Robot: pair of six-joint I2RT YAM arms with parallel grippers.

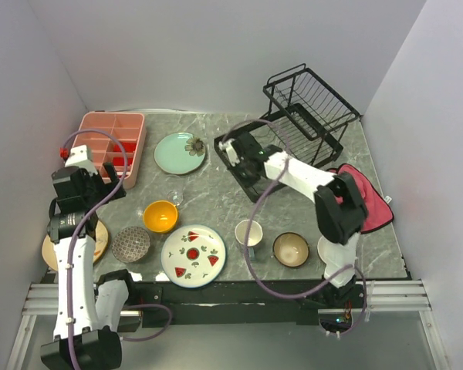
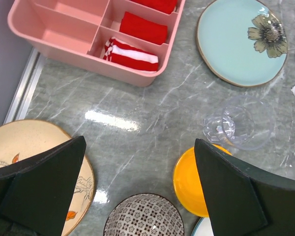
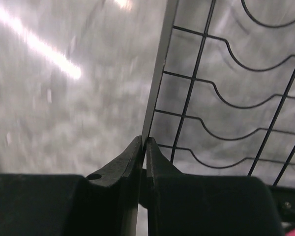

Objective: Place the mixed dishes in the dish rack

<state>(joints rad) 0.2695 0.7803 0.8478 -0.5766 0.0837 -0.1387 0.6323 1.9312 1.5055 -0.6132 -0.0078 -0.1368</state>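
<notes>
Right jaws pinched shut on edge wire of dish rack (image 1: 312, 116), near middle of tabletop (image 1: 208, 196). Left jaws wide open, empty, left of orange bowl (image 2: 187, 182) and glass (image 2: 238, 125). Mint plate (image 1: 180, 153), mug (image 1: 249, 231) sit on tabletop

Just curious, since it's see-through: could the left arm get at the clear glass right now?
Probably yes. The left gripper hangs open near the clear glass, which sits uncovered between the orange bowl and the mint floral plate.
</notes>
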